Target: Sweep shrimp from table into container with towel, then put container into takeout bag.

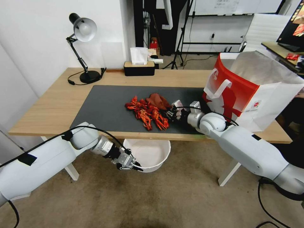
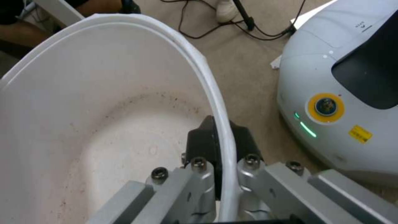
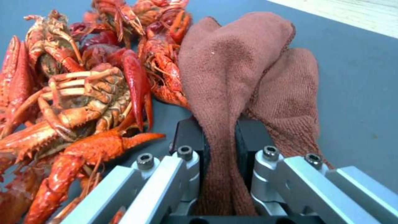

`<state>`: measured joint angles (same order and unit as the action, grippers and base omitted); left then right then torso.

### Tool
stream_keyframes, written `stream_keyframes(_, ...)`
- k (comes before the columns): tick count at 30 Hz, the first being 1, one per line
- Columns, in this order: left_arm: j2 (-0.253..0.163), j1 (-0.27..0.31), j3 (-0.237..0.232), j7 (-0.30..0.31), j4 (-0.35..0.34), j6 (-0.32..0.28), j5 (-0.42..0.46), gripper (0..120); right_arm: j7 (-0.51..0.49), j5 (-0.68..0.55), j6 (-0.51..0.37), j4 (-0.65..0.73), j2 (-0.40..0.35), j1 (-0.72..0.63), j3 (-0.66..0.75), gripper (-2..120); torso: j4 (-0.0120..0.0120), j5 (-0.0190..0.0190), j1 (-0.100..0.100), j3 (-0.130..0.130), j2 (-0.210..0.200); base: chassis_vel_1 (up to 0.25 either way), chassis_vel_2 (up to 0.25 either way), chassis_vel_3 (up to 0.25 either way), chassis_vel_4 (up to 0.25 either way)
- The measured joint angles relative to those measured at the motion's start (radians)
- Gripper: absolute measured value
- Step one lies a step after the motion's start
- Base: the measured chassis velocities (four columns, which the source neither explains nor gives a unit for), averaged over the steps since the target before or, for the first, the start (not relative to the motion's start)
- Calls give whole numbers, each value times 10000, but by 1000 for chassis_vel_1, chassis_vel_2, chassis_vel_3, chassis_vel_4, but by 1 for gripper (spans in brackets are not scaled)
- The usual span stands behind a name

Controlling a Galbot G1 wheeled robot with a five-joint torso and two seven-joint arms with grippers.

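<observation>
Head view: right gripper jaws clamped on towel, shrimp just beside. Left gripper jaws pinch bowl rim below surface edge. Risk: off-line sweep drops shrimp past bowl onto floor.

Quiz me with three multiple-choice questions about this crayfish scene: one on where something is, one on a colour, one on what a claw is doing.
1. Where is the container?
A. on the mat
B. below the table edge
C. in the takeout bag

2. What colour is the towel?
A. rust-red
B. blue
C. white

3. What does the right claw do?
A. hangs open
B. grips shrimp
C. pinches the towel

Answers:
1 B, the left claw holds its rim there.
2 A, seen beside the shrimp.
3 C, cloth sits between its fingers.
</observation>
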<state>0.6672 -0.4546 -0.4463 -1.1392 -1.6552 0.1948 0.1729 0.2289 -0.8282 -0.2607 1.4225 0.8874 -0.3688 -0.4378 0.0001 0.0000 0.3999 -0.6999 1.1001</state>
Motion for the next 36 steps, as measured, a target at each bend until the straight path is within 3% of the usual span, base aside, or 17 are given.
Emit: stream_keyframes(36, 105, -58, -32, -11, -147, -67, -80, 0, -449, 280, -416, 2169, -728, -1367, 523, 10, -1, 0, 1, -2, 0, 0, 0, 0, 0)
